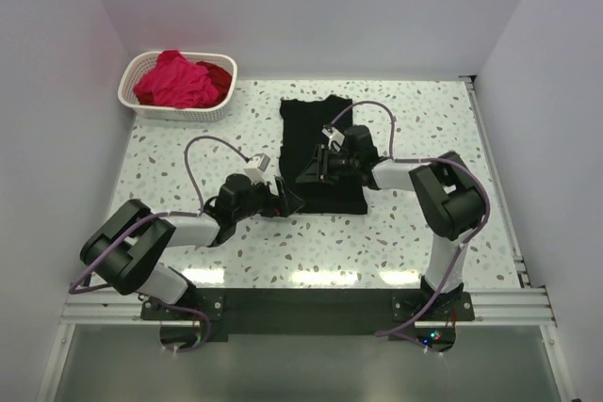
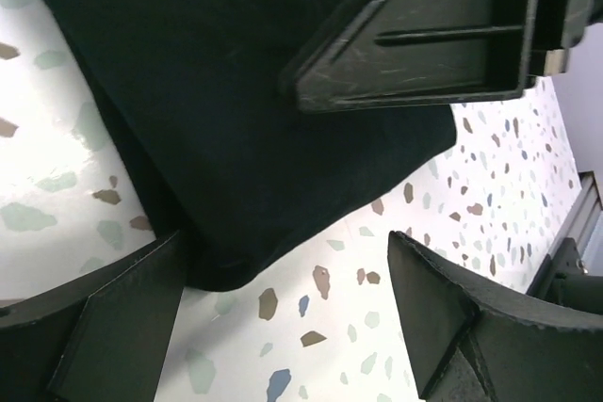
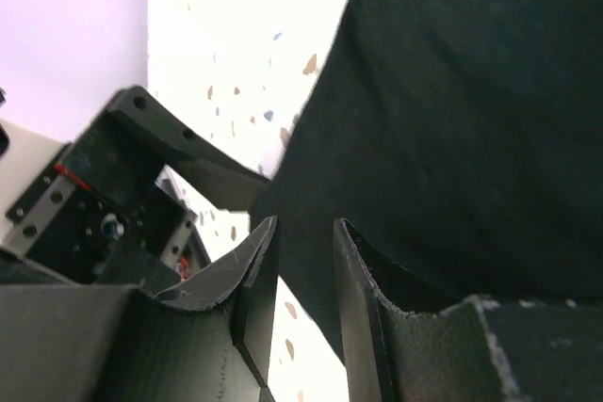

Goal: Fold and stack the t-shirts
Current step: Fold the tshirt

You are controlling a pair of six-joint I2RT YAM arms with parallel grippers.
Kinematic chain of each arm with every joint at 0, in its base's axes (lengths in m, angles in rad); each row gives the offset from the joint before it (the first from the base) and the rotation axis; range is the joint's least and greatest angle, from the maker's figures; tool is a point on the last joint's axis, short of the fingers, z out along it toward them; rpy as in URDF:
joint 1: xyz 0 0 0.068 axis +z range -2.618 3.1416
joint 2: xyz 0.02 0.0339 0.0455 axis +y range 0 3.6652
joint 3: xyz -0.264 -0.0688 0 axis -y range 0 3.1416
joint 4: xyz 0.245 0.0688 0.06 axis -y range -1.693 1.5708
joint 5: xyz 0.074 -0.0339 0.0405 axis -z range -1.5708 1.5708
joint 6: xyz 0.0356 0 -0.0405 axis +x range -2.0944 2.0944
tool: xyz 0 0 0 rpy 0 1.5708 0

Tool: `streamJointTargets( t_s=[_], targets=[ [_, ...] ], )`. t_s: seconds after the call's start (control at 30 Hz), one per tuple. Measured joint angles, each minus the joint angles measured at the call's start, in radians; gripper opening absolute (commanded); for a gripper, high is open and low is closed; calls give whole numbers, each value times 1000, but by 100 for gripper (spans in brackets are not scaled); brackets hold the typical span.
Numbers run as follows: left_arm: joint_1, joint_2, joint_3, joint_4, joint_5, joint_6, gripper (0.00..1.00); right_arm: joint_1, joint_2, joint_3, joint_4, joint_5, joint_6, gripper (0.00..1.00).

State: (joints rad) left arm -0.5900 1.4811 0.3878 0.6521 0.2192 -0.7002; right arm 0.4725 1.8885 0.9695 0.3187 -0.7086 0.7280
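The black t-shirt (image 1: 320,143) lies flat, partly folded, in the middle of the table. It also shows in the left wrist view (image 2: 236,91) and the right wrist view (image 3: 452,120). My left gripper (image 1: 287,200) (image 2: 287,251) is open wide at the shirt's near-left corner, which lies by its left finger. My right gripper (image 1: 309,174) (image 3: 301,233) is low over the shirt's left edge, its jaws a narrow gap apart with the cloth edge between the tips. A magenta-pink t-shirt (image 1: 174,82) and a deep red one (image 1: 219,75) are bunched in the basket.
The white lattice basket (image 1: 179,112) stands at the back left corner of the speckled table (image 1: 188,152). The two grippers are close together: a right finger (image 2: 424,35) fills the top of the left wrist view. Walls close the left, back and right sides.
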Motion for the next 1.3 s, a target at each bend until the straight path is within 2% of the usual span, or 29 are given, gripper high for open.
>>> streamJointTargets(
  t_s=[0.6,0.87,1.3],
  targets=[
    [11,50,20,40,61,-20,88,56,253,219,169,-108,139,28],
    [14,80,32,47,83,-23,91,56,393,266,180,-129,158,13],
    [34,109,37,76,91,-61,91,56,397,265,206,-139,169,8]
  ],
)
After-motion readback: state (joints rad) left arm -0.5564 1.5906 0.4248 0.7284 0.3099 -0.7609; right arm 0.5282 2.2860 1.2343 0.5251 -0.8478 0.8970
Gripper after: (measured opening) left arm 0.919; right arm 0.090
